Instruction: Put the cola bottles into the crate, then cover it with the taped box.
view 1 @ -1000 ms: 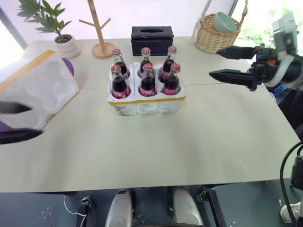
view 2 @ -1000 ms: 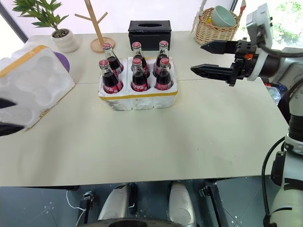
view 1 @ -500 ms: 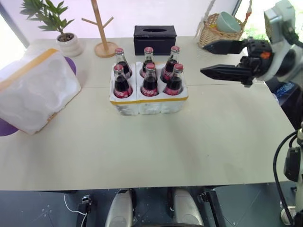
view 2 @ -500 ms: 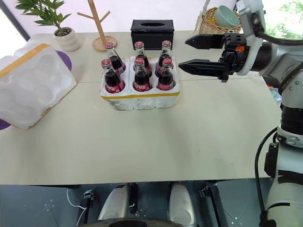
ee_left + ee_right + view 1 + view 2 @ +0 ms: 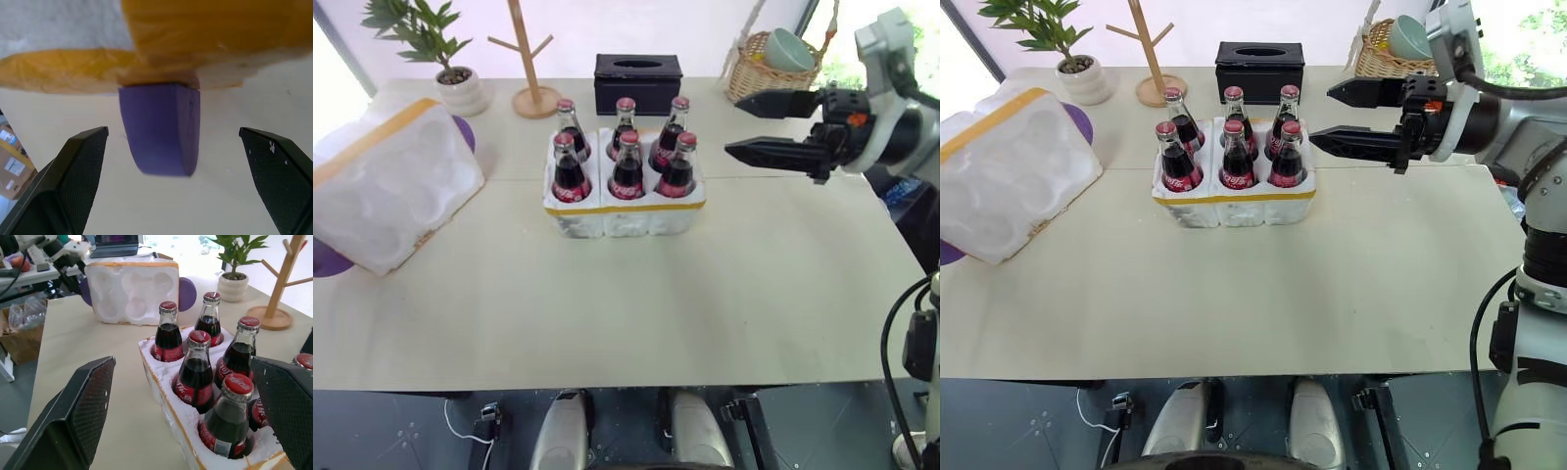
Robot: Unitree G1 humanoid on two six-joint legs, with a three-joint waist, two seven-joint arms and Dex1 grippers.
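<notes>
Six cola bottles [image 5: 627,166] with red caps stand upright in the wells of the white crate [image 5: 625,217] at mid-table. The taped box [image 5: 386,186] lies tilted at the table's left end, its hollow side facing the crate, propped on a purple object [image 5: 161,127]. My right gripper [image 5: 732,126] hovers open just right of the crate at bottle-top height, pointing left, with nothing between its fingers. My left gripper [image 5: 171,134] is open, one finger on each side of the purple object below the box's yellow tape.
A black tissue box [image 5: 638,80] sits right behind the crate. A wooden stand [image 5: 530,98] and a potted plant [image 5: 460,88] are at the back left. A wicker basket [image 5: 773,73] holding a green bowl is at the back right.
My left gripper, at the left edge of the head views beside the taped box a second ago, has moved off farther left. The view shifted slightly; bottles, crate and box stayed put.
</notes>
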